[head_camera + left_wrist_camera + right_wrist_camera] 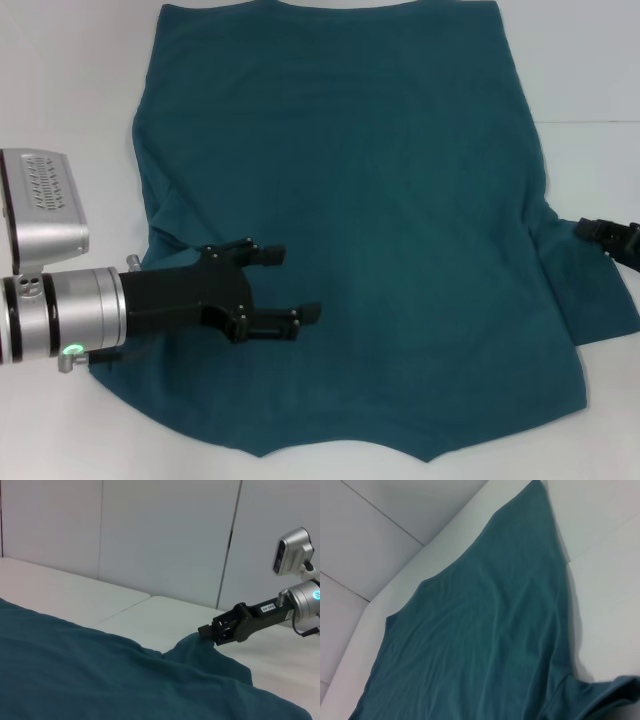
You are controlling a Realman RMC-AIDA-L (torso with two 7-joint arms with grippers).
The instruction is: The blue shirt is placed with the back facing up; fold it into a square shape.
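Observation:
The blue shirt (380,200) lies spread flat on the white table, plain side up, with its collar at the near edge. My left gripper (284,285) hovers over the shirt's left part, open and empty, fingers pointing right. My right gripper (603,232) is at the right edge, at the shirt's right sleeve. In the left wrist view the right gripper (209,632) is closing on the sleeve cloth, which rises to it from the shirt (100,680). The right wrist view shows the shirt (485,630) stretching away, with the sleeve edge close by.
The white table (60,80) surrounds the shirt on the left and right, with a seam line on the right side (600,122). A white panelled wall (165,540) stands behind the table.

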